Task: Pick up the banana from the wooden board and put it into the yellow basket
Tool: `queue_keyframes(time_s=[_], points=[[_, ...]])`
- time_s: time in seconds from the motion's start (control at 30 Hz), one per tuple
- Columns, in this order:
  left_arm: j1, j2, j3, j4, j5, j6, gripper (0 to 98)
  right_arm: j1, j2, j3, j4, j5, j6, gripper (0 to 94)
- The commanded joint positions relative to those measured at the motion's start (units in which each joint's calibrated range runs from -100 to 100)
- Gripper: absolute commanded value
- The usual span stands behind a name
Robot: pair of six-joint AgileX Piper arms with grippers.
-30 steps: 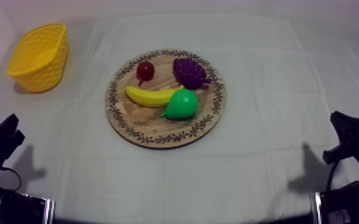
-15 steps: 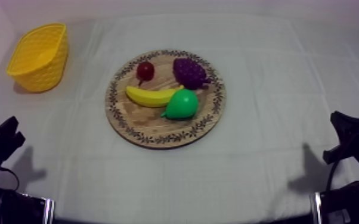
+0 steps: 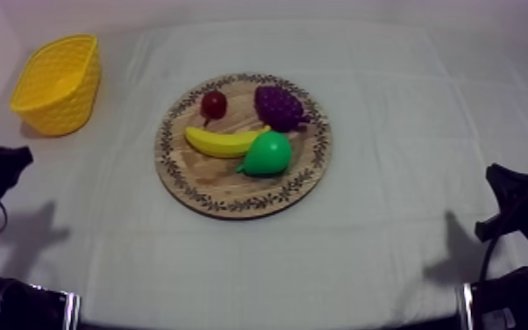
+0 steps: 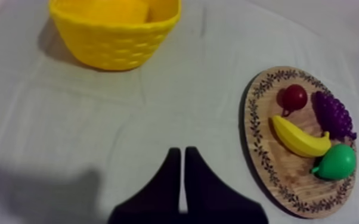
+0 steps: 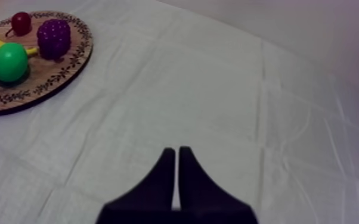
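The banana [image 3: 224,142] lies on the wooden board [image 3: 232,207], stretched from the board's 9 o'clock side toward its centre, with no gripper near it. The yellow basket [image 3: 57,81] stands at 10 o'clock from the board, well apart, with only cloth [image 3: 390,105] between them. The left gripper [image 4: 182,152] hangs over the cloth out at the board's 9 o'clock, its fingers pressed together in a narrow wedge with nothing between them. It is on the basket's side, so I judge it the arm for this job, and it must open before it can take the fruit. The right gripper [image 5: 176,152] rests low at 4 o'clock, likewise closed narrow on nothing and out of the way. The pear [image 3: 267,154] touches the banana's 3 o'clock end, the small red fruit [image 3: 214,104] sits just beside its 12 o'clock, and the bunch of grapes [image 3: 279,107] lies at the board's 1 o'clock. The banana's 9 o'clock end looks the freest place to grip.
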Motion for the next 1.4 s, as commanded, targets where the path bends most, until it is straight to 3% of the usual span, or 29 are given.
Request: queue_keyframes(time_s=[0.0, 0.43, 0.9, 1.07, 1.37], points=[[1.22, 12.32, -9.53, -1.16, 3.65, 2.34, 0.0, -0.03, -0.01, 0.04, 0.0, 0.04, 0.03, 0.4], [2.96, 34.07, -31.21, -5.3, 17.57, 6.77, 0.1, -0.03, -0.01, 0.04, 0.0, 0.04, 0.0, 0.4], [-1.64, 39.84, -35.27, -5.7, 24.61, 4.29, 0.0, -0.03, -0.01, 0.04, 0.0, 0.04, 0.03, 0.4], [1.85, 43.68, -35.97, -5.4, 24.25, 4.63, 0.0, -0.03, -0.01, 0.04, 0.0, 0.04, 0.03, 0.4], [14.17, 52.08, -39.29, -3.7, 21.18, 7.75, 0.0, -0.03, -0.01, 0.04, 0.0, 0.04, 0.03, 0.4]])
